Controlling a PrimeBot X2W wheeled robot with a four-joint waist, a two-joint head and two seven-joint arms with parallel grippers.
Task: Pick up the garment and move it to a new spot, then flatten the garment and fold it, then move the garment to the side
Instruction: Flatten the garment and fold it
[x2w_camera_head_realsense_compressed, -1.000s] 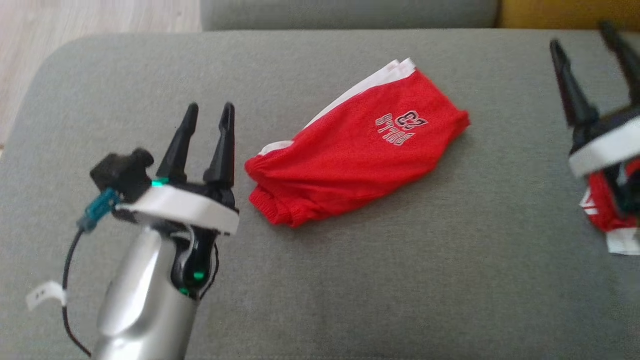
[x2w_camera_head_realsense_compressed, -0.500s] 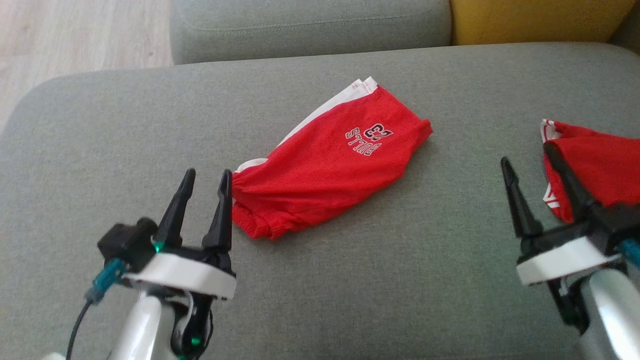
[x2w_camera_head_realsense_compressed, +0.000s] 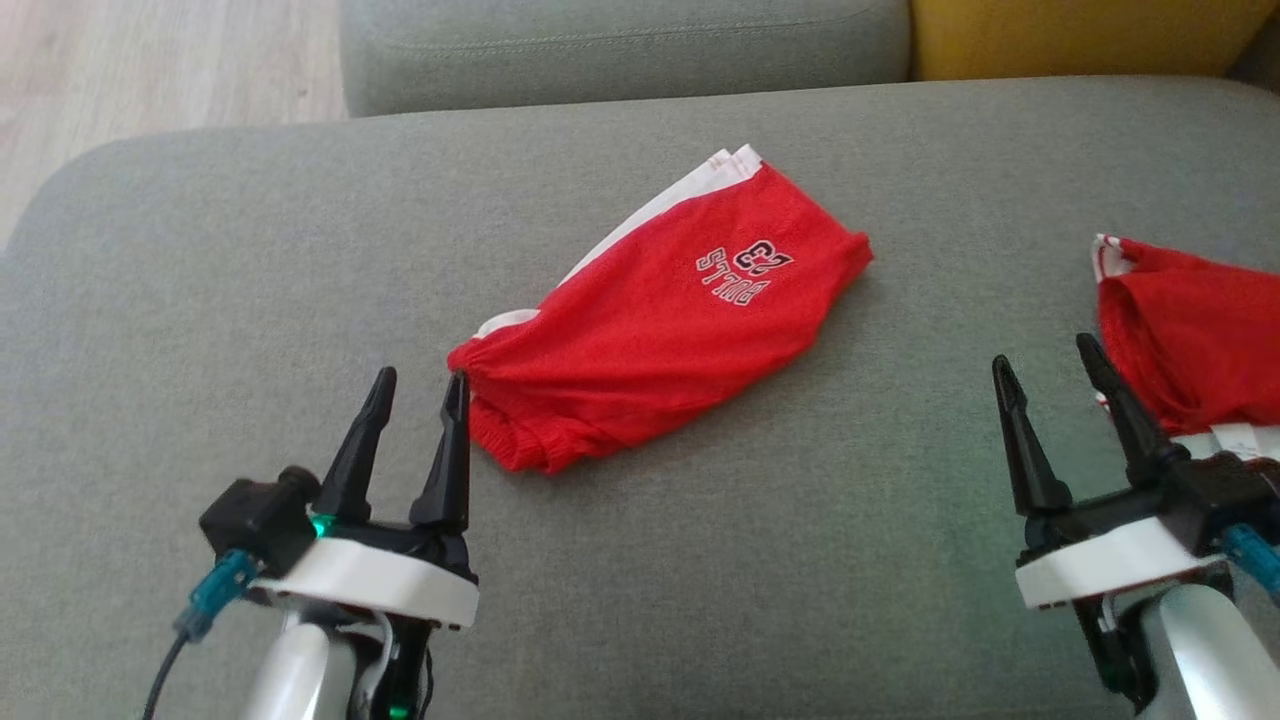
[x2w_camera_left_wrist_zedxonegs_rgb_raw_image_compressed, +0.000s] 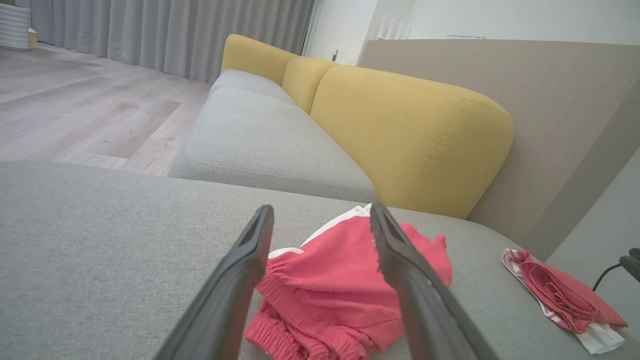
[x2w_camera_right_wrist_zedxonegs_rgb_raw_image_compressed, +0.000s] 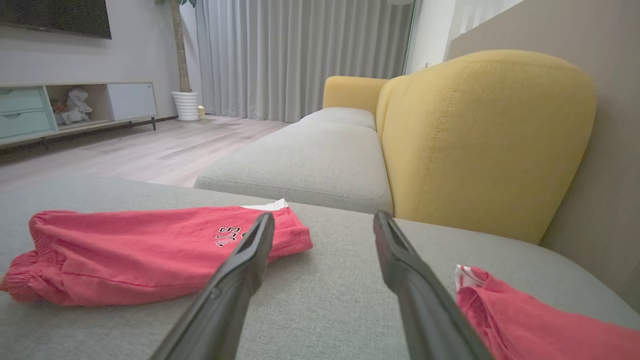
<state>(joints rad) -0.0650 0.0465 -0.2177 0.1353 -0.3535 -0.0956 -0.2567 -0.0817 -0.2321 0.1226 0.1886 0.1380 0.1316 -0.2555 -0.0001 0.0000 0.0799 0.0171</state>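
Here the red Bulls shorts (x2w_camera_head_realsense_compressed: 660, 320) lie mid-cushion on the grey sofa (x2w_camera_head_realsense_compressed: 700, 560); left gripper (x2w_camera_head_realsense_compressed: 421, 375) and right gripper (x2w_camera_head_realsense_compressed: 1043, 352) gape, empty (the right wrist view adds curtains (x2w_camera_right_wrist_zedxonegs_rgb_raw_image_compressed: 300, 55)).

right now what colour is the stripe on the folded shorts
White, along the red shorts' far edge; clearest in the head view.

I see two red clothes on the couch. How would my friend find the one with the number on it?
Start at the big grey sofa cushion. In its middle lie folded red shorts, their gathered waistband close to the left gripper. Unlike the other red garment at the cushion's right edge, they show a long white side stripe and "BULLS 23" lettering.
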